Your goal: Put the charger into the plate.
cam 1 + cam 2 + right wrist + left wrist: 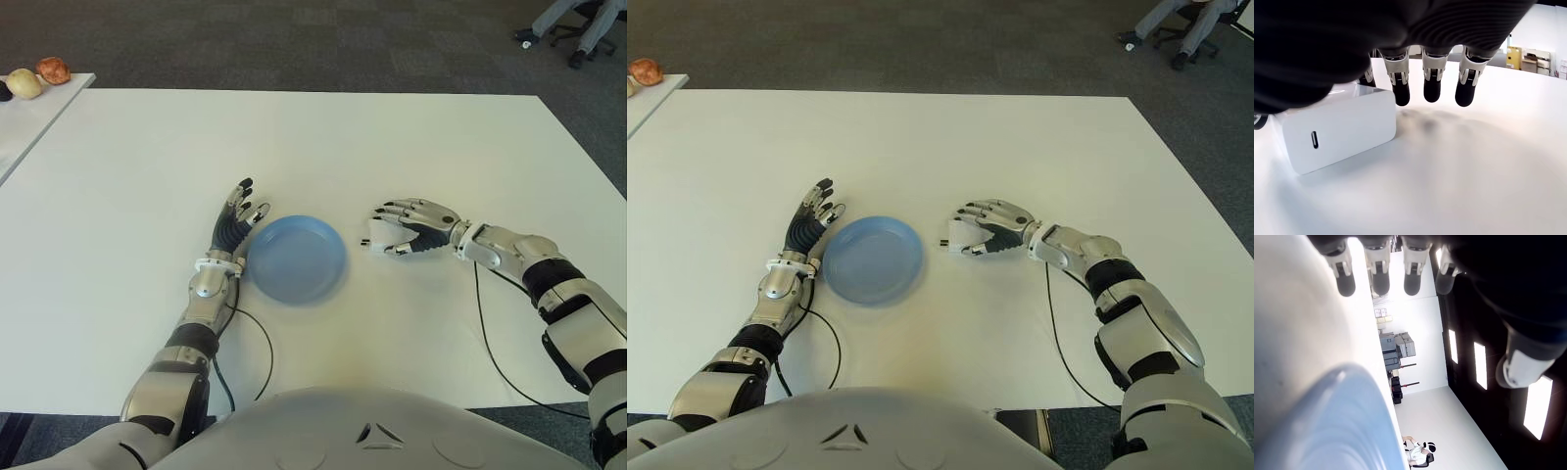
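Reaching for the grab, that's the step as I read it; nothing is lifted.
charger: small white block (1337, 127) sitting on the tabletop (294, 137), just right of the plate and not in it. A slot-shaped port faces the right wrist camera.
right hand: (404, 229) open around the charger from the right, fingers (1432, 81) straight along its far side with their tips hanging above the tabletop. Not closed on it as far as I can tell, so I'd call it open and holding nothing. Thumb is visible, low by the charger's near side.
left hand: (235, 223) idle, showing just left of the plate, fingers straight and spread, empty.
plate: shallow blue dish (297, 258), between the 2 hands, nothing in it.
how I'd do it: the block is smooth and boxy, so pinch it across 2 opposite flat faces, fingers on the far side and thumb on the near one, rather than clawing at the top. Close slowly; a hard squeeze off-centre could squirt it sideways.
lift: only enough to clear the plate's rim (913, 257), then carry left.
release: lower it to the middle of the dish before letting go, since dropping it on the sloped edge might let it slide back out.
watch out: the black cable (487, 333) along the right arm could drag on the tabletop.
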